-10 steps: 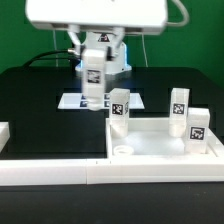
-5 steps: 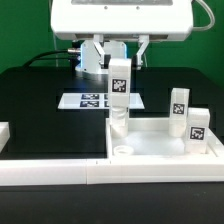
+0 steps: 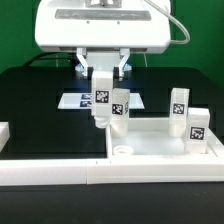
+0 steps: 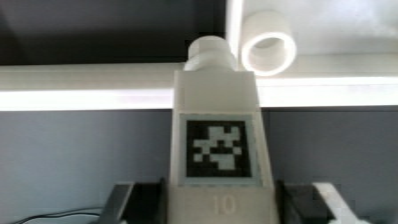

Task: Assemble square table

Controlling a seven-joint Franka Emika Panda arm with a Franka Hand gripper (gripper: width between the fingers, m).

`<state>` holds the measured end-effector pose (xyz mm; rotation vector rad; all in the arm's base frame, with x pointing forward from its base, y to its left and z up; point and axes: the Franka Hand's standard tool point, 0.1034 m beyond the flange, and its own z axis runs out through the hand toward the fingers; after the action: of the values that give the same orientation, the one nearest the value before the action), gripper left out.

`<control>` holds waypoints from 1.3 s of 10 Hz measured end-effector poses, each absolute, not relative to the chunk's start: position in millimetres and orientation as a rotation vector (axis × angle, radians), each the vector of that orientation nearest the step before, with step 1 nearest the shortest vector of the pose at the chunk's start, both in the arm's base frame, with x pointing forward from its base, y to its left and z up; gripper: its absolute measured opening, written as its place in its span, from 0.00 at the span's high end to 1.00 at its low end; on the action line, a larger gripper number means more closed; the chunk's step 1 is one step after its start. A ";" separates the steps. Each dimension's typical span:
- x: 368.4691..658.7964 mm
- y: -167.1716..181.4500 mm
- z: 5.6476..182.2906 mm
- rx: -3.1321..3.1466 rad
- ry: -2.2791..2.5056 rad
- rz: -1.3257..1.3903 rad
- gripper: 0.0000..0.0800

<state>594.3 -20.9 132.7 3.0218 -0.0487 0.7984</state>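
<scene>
Exterior view: the arm's white body fills the 12 o'clock part of the picture, and below it the gripper (image 3: 102, 88) hangs with a white leg block (image 3: 101, 103) between its fingers. This held leg points down toward the black table (image 3: 40, 110), its tag facing the camera, its lower end just above the table surface near the tray's far-left corner. Just beside it, toward 3 o'clock, a 2nd leg block (image 3: 119, 108) stands upright on the square tray top (image 3: 160, 146); whether the 2 legs touch cannot be told. At 3 o'clock of the picture, 2 more leg blocks stand on the tray, one taller (image 3: 180, 107) and one lower and nearer (image 3: 196, 126). The tray lies at 4 o'clock, its raised rim visible, with a round hole (image 3: 123, 150) near its front-left corner. Behind the held leg lies the marker board (image 3: 78, 100). Long white rails (image 3: 60, 172) run along the 6 o'clock edge.

Wrist view: the gripper (image 4: 222, 200) is closed on the held leg (image 4: 221, 130), a dark finger (image 4: 128, 200) on each side of it. The leg's tag (image 4: 222, 150) faces the camera. Beyond its rounded tip a white cylinder end (image 4: 270, 50) shows, blurred
</scene>
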 end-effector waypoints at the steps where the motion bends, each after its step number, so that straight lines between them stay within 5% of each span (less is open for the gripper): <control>1: 596.9 -11.6 127.8 3.029 -0.063 0.810 0.64; 13: 610.8 0.7 99.0 3.029 -0.095 0.821 0.64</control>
<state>610.8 0.7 99.0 3.0290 -0.0947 0.8207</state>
